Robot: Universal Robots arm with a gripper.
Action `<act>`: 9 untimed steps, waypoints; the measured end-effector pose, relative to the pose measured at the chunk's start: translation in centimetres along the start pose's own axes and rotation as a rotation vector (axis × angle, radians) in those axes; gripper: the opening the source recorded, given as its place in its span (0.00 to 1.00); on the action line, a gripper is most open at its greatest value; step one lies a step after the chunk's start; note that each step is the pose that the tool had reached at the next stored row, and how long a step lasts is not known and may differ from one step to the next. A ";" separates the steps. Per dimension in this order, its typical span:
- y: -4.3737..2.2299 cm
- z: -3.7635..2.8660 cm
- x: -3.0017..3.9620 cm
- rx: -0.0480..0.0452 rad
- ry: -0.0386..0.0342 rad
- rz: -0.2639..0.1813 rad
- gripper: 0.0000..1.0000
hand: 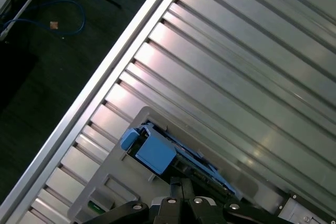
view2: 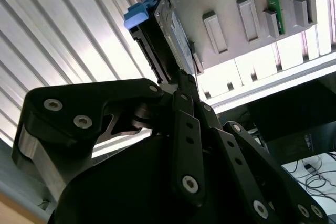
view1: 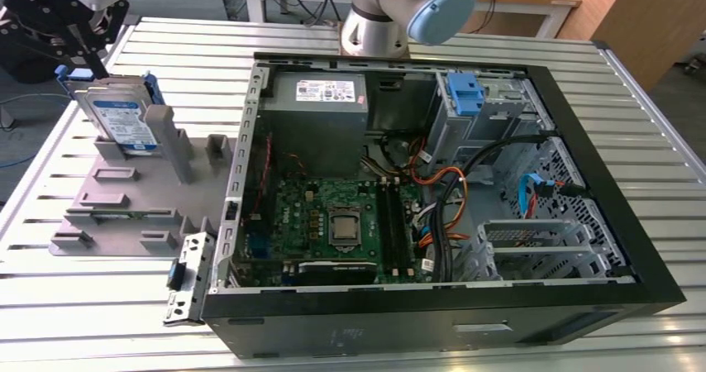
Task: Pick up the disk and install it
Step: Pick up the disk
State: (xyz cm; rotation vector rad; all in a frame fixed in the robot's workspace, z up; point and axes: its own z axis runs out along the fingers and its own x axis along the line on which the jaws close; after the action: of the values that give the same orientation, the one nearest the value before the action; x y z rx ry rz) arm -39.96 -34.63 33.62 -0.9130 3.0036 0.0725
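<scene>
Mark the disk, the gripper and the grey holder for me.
disk (view1: 119, 120), exterior view, on its label.
gripper (view1: 94, 68), exterior view, at its tip.
grey holder (view1: 149, 192), exterior view, on its bare base.

None of the print can be read. In the exterior view, 3 printed surfaces show. The disk (view1: 119, 120) at upper left carries a blue-and-white label (it stands upright in a grey holder (view1: 121, 198)). A white sticker (view1: 327, 90) sits on the power-supply box (view1: 314, 132) at upper centre. A small pale sticker (view1: 485, 329) is on the computer case (view1: 331, 318) along its bottom edge.
</scene>
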 end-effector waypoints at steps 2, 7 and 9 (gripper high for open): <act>0.00 0.00 0.00 -0.0002 0.0005 -0.011 0.11; 0.00 0.00 0.00 -0.0002 0.0007 -0.016 0.11; 0.00 0.00 0.00 -0.0003 0.0007 -0.016 0.11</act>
State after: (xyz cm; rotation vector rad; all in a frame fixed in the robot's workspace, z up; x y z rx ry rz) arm -39.96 -34.63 33.61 -0.9370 2.9966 0.0726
